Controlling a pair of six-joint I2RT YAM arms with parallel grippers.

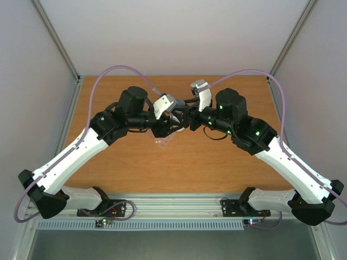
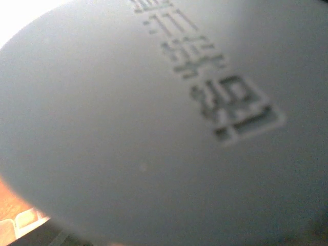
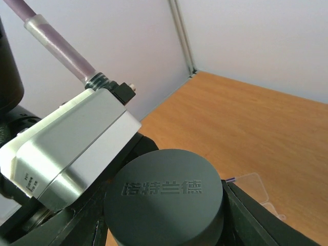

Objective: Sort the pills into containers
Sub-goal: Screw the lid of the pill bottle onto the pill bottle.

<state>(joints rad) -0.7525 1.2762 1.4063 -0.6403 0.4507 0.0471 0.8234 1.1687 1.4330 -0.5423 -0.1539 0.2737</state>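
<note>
table (image 1: 217, 162): orange-brown wooden top, both arms reaching in to meet over its middle.
grey cap (image 3: 164, 197): round, dull grey, raised lettering across the top; held up above the table between the two wrists; fills nearly the whole left wrist view, blurred by closeness; whatever is beneath it is hidden.
right gripper (image 3: 166, 205): dark fingers flanking the grey cap on either side, pinching it as far as visible.
left gripper (image 1: 171, 123): crowded nose to nose against the right one at mid-table; own fingers hidden behind the grey cap in the wrist view; cannot tell whether spread or clamped on anything.
pill box (image 3: 251, 187): clear plastic, lying flat on the table just below and beside the grey cap; a few cells showing, bare where visible.
pills (image 3: 230, 179): one dark purple speck at the box's edge, possibly a pill, too small to be sure; no others made out.
done so far: nothing sorted, judging by the bare cells.
left to do: likely all of it, meaning cap off, pills out, then each into its cell.
</note>
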